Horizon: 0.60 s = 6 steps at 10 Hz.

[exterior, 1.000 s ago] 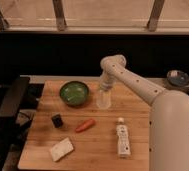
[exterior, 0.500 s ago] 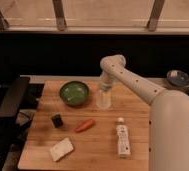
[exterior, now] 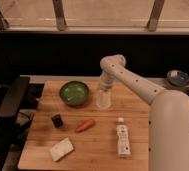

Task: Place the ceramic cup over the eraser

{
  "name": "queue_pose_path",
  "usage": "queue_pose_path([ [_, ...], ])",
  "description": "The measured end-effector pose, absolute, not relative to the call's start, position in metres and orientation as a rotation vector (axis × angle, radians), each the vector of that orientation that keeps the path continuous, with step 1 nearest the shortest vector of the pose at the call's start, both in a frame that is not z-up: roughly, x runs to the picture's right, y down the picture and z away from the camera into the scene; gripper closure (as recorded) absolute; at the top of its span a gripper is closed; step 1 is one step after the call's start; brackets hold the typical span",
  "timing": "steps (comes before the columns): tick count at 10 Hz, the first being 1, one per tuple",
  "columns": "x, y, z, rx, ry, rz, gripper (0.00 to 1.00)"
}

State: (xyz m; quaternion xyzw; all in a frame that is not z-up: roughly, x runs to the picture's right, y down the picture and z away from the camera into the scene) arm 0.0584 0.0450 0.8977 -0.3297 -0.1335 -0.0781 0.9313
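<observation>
Nothing has visibly shifted since the earlier frames: the gripper [exterior: 104,89] of the white robot arm sits at the rim of the small whitish tapered ceramic cup [exterior: 103,101]. The cup stands upright near the frame's centre on the wooden table [exterior: 95,155], just right of the round green bowl [exterior: 74,93]. Whether the gripper clamps the cup cannot be told. Towards the lower left, well apart from the cup, lie a small dark block [exterior: 57,120], an orange carrot [exterior: 85,124] and a pale rectangular slab [exterior: 61,149].
</observation>
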Motion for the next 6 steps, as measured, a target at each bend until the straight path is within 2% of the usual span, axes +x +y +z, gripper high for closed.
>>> queue_pose_path([
  [2, 0.051, 0.043, 0.899, -0.672, -0.274, -0.162, 0.50],
  [4, 0.057, 0.037, 0.891, -0.676, -0.243, -0.169, 0.75],
  [6, 0.054, 0.034, 0.887, -0.685, -0.238, -0.182, 0.92],
])
